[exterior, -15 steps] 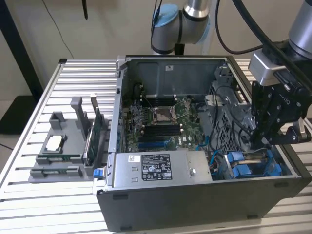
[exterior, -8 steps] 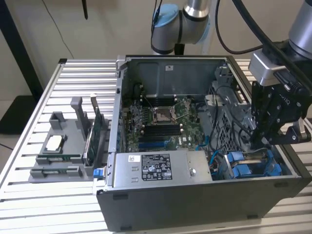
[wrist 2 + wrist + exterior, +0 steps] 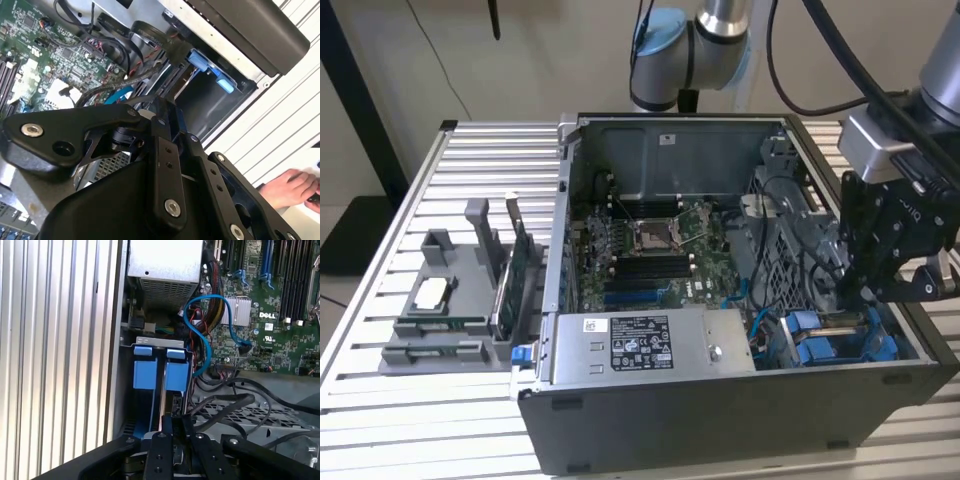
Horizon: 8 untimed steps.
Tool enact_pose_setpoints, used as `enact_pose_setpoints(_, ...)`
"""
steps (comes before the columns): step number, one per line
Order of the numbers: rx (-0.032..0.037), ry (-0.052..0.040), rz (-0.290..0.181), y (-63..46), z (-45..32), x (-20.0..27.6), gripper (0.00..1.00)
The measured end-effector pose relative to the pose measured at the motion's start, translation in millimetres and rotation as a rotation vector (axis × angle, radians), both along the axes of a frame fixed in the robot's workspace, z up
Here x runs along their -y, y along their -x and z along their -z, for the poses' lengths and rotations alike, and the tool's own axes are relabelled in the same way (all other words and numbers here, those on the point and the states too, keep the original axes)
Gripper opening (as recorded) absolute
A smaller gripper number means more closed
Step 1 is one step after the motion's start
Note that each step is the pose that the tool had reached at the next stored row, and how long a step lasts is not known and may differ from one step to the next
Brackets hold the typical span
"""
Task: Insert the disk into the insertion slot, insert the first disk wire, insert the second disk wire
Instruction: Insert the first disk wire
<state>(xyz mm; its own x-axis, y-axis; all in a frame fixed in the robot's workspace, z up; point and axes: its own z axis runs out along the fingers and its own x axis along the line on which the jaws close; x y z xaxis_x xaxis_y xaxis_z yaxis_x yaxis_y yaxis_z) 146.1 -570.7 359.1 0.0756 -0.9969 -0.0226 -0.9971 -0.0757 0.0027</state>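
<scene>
The disk (image 3: 835,340) sits in its bright blue carrier inside the insertion slot (image 3: 160,342), at the computer case's front corner on the exterior view's right. The blue carrier tabs (image 3: 150,375) show from above, and one tab (image 3: 215,72) shows in the second wrist view. My gripper (image 3: 855,295) reaches down into the case at the back end of that bay. Its tips (image 3: 173,420) stand close together on a dark disk wire connector (image 3: 175,404). Black wires (image 3: 125,82) run from there toward the motherboard.
The grey labelled power supply (image 3: 650,345) lies along the case's front wall, with the motherboard (image 3: 650,250) behind it. A blue cable (image 3: 195,325) loops beside the bay. A grey fixture (image 3: 450,300) holding parts stands on the slatted table. A person's hand (image 3: 290,185) rests outside the case.
</scene>
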Motion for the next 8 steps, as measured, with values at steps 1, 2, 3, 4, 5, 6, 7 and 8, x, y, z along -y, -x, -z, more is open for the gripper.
enact_pose_setpoints(1,-0.0018,-0.005,0.0,-1.2,0.5,0.2,0.19)
enact_pose_setpoints(2,-0.0034,-0.0119,0.0,-2.3,0.9,0.2,0.19)
enact_pose_setpoints(3,-0.0047,-0.0179,0.0,-3.3,1.2,0.3,0.19)
enact_pose_setpoints(4,-0.0062,-0.0221,0.0,-4.6,1.9,0.3,0.19)
enact_pose_setpoints(5,-0.0079,-0.0243,0.0,-6.2,2.5,0.4,0.19)
enact_pose_setpoints(6,-0.0095,-0.0249,0.0,-7.8,3.3,0.4,0.19)
enact_pose_setpoints(7,-0.0106,-0.025,0.0,-9.1,4.0,0.4,0.19)
enact_pose_setpoints(8,-0.0113,-0.025,0.0,-10.3,4.8,0.4,0.19)
